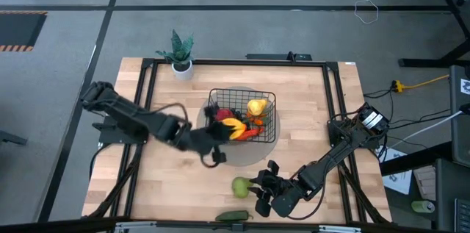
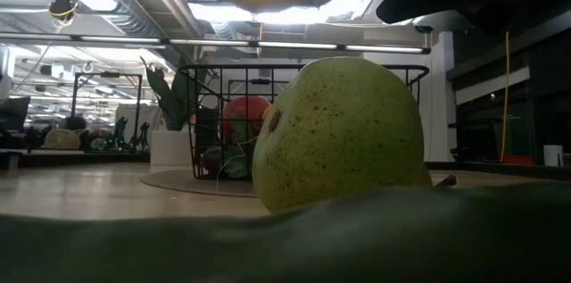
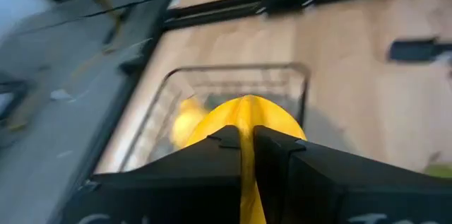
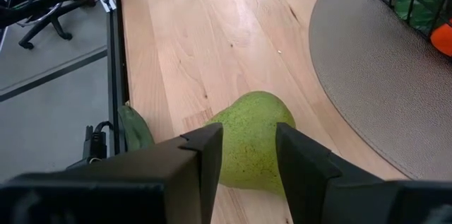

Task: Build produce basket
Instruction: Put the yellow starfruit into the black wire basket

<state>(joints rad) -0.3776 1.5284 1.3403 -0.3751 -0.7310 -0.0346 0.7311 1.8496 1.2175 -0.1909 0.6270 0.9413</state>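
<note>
While our left gripper [image 3: 244, 143] pinches yellow fruit [image 3: 244, 121], our spread right gripper [image 4: 247, 157] could nudge the pear [image 4: 251, 143] rolling.

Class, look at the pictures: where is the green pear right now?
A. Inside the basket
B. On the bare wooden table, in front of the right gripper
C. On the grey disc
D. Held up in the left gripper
B: the pear lies on the wood just ahead of the open right gripper, off the grey disc.
</note>
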